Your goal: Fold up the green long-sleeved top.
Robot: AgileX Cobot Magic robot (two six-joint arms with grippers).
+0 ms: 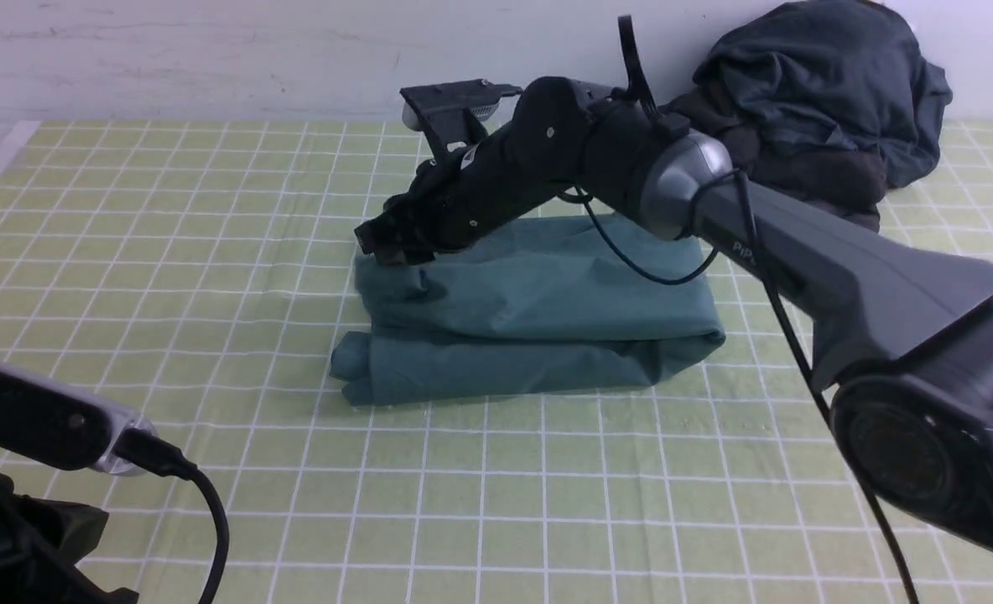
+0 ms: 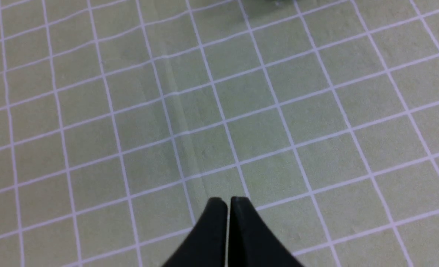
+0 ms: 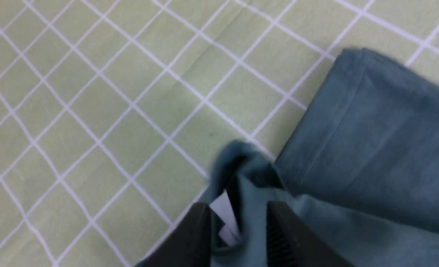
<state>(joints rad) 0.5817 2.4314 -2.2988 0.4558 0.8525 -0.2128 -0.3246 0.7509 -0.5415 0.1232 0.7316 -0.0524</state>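
The green long-sleeved top [image 1: 538, 310] lies folded into a thick rectangle on the middle of the checked cloth. My right gripper [image 1: 375, 243] is low over its far left corner. In the right wrist view the right gripper [image 3: 238, 211] has its jaws a little apart, astride the top's [image 3: 371, 148] bunched neck edge and white label [image 3: 225, 215], with a dark gap beside the cloth. My left gripper [image 2: 228, 200] is shut and empty over bare cloth. The left arm [image 1: 35, 428] shows in the front view, at the near left.
A pile of dark charcoal and slate-blue garments [image 1: 815, 109] sits at the back right against the wall. The green-and-white checked cloth [image 1: 169, 210] covers the table. The right arm reaches across above the folded top.
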